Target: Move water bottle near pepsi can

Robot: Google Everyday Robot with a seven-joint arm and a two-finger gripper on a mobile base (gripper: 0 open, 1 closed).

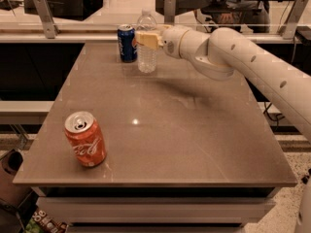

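- Now the water bottle (146, 57) stands upright near the table's (194, 144) far edge, about eleven o'clock, with the pepsi can (127, 43) just beside it at its nine o'clock.
- The gripper (146, 39) clasps the bottle's upper body, pincer closed on it.
- Risk: a sideways tug on release could tip the light bottle into the can.
- The Coca-Cola can (85, 139), at seven o'clock, is well apart.

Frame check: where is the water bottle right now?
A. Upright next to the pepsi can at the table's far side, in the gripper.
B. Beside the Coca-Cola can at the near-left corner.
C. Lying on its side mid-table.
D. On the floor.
A: the water bottle is upright close beside the pepsi can at the far side of the table, with the gripper closed around it; the Coca-Cola can sits alone near the front.
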